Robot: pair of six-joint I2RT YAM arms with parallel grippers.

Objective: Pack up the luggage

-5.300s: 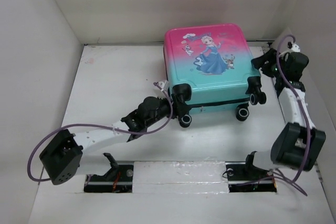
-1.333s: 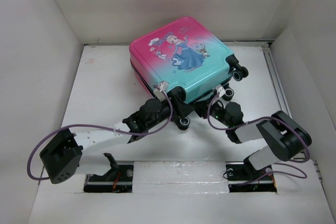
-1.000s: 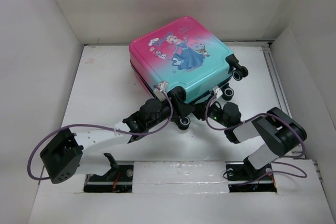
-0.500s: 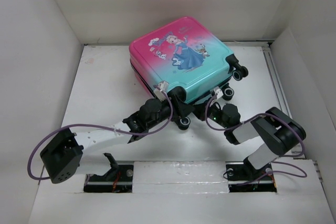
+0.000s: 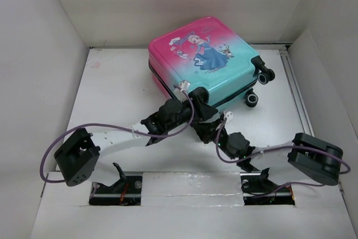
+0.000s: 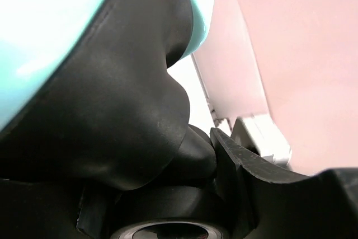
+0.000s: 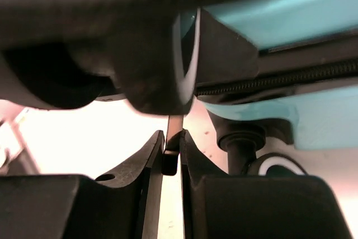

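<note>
While the pink-to-teal hard-shell suitcase (image 5: 210,62) lies closed at the white table's (image 5: 112,93) far middle, the right gripper (image 7: 171,138) pinches a dark zipper tab (image 7: 170,163) and the left gripper (image 5: 189,110), against a black wheel mount (image 6: 112,99), hides its state; zipping seemingly unfinished.

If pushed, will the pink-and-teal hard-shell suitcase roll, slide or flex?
Probably slides, not rolls: the pink-and-teal hard-shell suitcase lies flat, its black wheels pointing sideways. It looks stiff and glossy, likely slippery to grip.
</note>
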